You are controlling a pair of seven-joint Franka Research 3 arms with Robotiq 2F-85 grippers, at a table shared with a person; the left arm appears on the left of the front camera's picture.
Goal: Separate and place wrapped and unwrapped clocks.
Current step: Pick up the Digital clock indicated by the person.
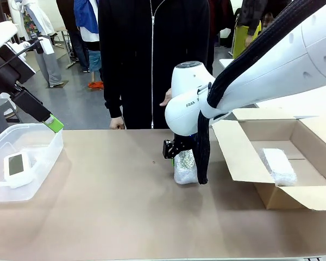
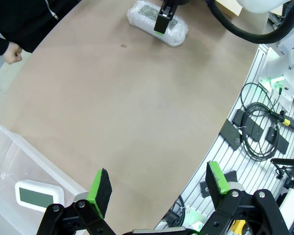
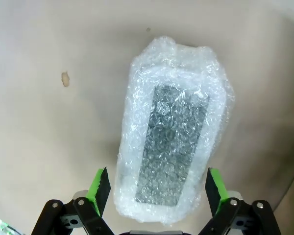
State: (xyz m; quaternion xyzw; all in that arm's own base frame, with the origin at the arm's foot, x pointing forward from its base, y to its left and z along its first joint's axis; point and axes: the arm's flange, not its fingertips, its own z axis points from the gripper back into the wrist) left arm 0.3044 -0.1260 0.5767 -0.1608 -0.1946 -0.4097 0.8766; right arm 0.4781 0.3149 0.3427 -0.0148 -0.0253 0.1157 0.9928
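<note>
The right arm [image 1: 271, 65], white and glossy with a black cable sleeve along it, bears the only legible print: the letters "FRA" on its rounded wrist joint, the rest cut off by the sleeve. Beside it a brown cardboard box [image 1: 244, 155] stands with flaps splayed, its far side cut off by the frame edge; inside lies a wrapped clock [image 1: 278, 165], a whitish oblong of bubble wrap whose contents cannot be made out. The matte brown table [image 1: 108, 201] carries a small dark speck near its middle.

A clear plastic bin [image 1: 43, 157], rounded at the corners, sits below the left gripper [image 2: 158, 188], whose green-padded fingers stand spread with nothing between them. In the bin lies the bare clock [image 2: 38, 195], a smooth white rectangle with a grey-green screen (no digits readable).

The right gripper [image 3: 158, 188] hangs low over the second wrapped clock [image 3: 174, 147], jaws wide, one green pad on either side of the bundle's near end; whether the pads touch the wrap cannot be told. Through the crinkled bubbles shows a dark speckled panel. From the front, arm and sleeve hide most of this bundle.

Behind the table stands a person in black, one hand [image 1: 117, 123] at the far edge.
</note>
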